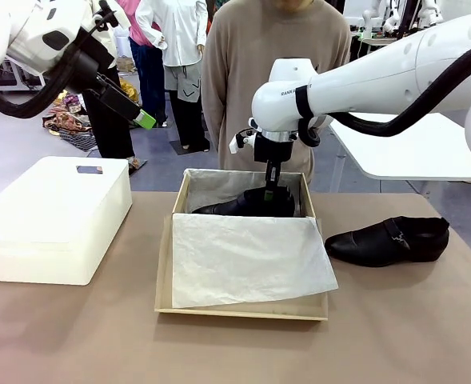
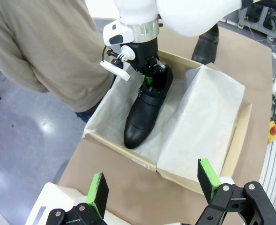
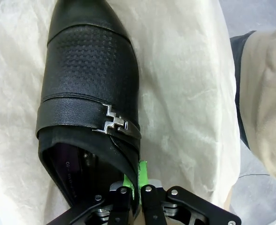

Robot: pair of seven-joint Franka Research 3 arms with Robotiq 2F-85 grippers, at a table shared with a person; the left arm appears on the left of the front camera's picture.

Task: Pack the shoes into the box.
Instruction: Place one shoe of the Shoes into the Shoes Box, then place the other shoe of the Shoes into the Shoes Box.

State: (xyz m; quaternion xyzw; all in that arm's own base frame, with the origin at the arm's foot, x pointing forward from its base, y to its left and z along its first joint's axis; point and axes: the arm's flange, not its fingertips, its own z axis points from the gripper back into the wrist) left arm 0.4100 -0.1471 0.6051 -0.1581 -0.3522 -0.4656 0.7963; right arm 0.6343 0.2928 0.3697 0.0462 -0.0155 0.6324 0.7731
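Observation:
One glossy black shoe (image 1: 247, 205) lies in the back of the tan box (image 1: 243, 308), on white tissue paper (image 1: 243, 256). My right gripper (image 1: 272, 190) reaches straight down into the box and is shut on the side wall of that shoe's opening. The right wrist view shows the shoe (image 3: 88, 79) with its metal buckle, and the right gripper (image 3: 137, 180) pinching the rim. The other shoe (image 1: 389, 240) lies on the table right of the box. High at the back left, my left gripper (image 1: 141, 118) is open and holds nothing. Its view looks down on the box (image 2: 142, 161) and the shoe (image 2: 147, 112) over its spread fingers (image 2: 98, 192).
A large white bin (image 1: 55, 216) stands on the table left of the box. A person in a beige sweater (image 1: 275, 72) stands close behind the box at the far edge. Bare tabletop lies in front of the box and around the second shoe.

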